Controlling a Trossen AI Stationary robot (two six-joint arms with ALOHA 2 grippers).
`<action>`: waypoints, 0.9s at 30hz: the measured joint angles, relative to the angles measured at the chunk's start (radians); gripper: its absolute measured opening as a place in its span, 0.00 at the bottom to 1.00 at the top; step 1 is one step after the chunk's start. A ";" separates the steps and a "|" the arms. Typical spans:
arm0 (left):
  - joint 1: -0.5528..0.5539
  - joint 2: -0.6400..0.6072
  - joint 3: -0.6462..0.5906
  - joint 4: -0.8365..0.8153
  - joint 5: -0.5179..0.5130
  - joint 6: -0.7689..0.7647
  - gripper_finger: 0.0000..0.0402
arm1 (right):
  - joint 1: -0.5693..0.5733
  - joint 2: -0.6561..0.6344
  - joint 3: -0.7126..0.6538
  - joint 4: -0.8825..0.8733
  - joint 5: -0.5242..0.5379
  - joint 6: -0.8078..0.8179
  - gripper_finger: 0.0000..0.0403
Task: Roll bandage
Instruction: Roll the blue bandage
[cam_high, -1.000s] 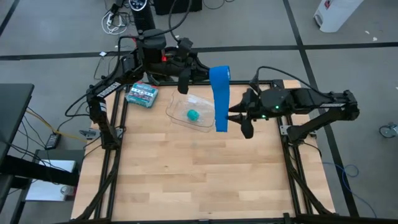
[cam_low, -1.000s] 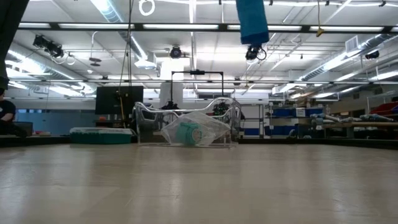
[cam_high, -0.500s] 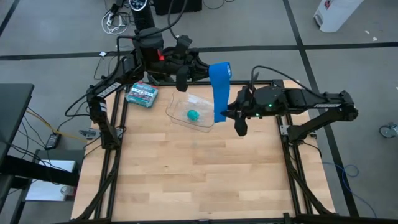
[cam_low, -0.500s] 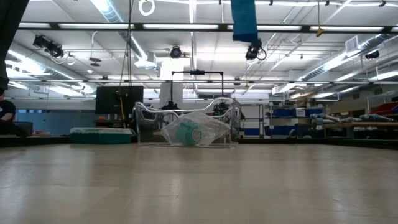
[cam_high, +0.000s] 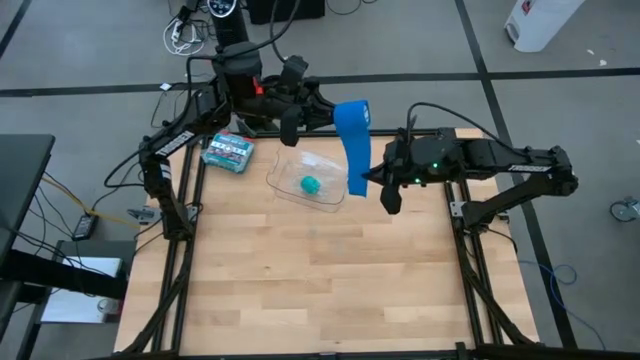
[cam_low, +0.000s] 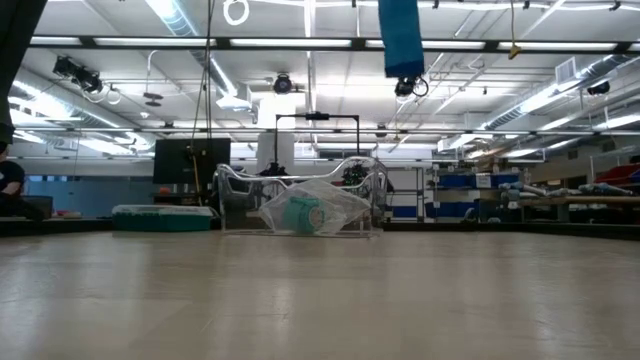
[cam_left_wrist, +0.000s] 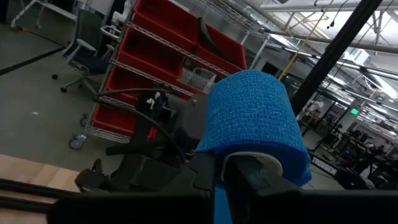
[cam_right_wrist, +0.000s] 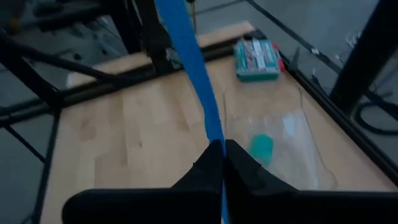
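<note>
Above the clear tray: the bandage (cam_high: 352, 140) is held up in the air, over the tray's far right corner and clear of the table.
Bandage: a bright blue strip is seen, draped over the top at the left gripper (cam_high: 335, 113), with the long end hanging down toward the right gripper (cam_high: 372, 178). From the low view only its hanging end (cam_low: 401, 38) is caught, high over the tray.
Left gripper: it is clamped on the upper, rolled part of the bandage (cam_left_wrist: 254, 123), above the tray's far edge; blue fabric is wrapped over the fingers (cam_left_wrist: 249, 169).
Right gripper: it is pinched tight on the lower part of the strip (cam_right_wrist: 193, 59), just right of the tray; the two fingers (cam_right_wrist: 208, 165) are pressed together with the blue band between them.
Clear tray (cam_high: 283, 186): it is set on the far half of the table, under the bandage; crinkled clear plastic is seen in it.
Teal roll (cam_high: 311, 185): it lies inside the tray, near its middle.
Printed box (cam_high: 228, 152): green and white, it rests just left of the tray, at the table's far left corner.
Table (cam_high: 310, 280): pale wood; the part nearer than the tray is shown bare.
</note>
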 joint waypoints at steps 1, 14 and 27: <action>0.004 -0.001 0.000 0.000 0.002 0.000 0.06 | -0.004 -0.005 0.000 -0.021 0.000 0.001 0.00; 0.007 -0.019 0.000 -0.107 0.025 0.027 0.06 | -0.120 -0.065 0.000 -0.172 0.002 0.005 0.00; -0.084 -0.001 -0.034 -0.204 0.010 0.130 0.06 | -0.239 -0.073 0.000 -0.099 -0.051 -0.079 0.00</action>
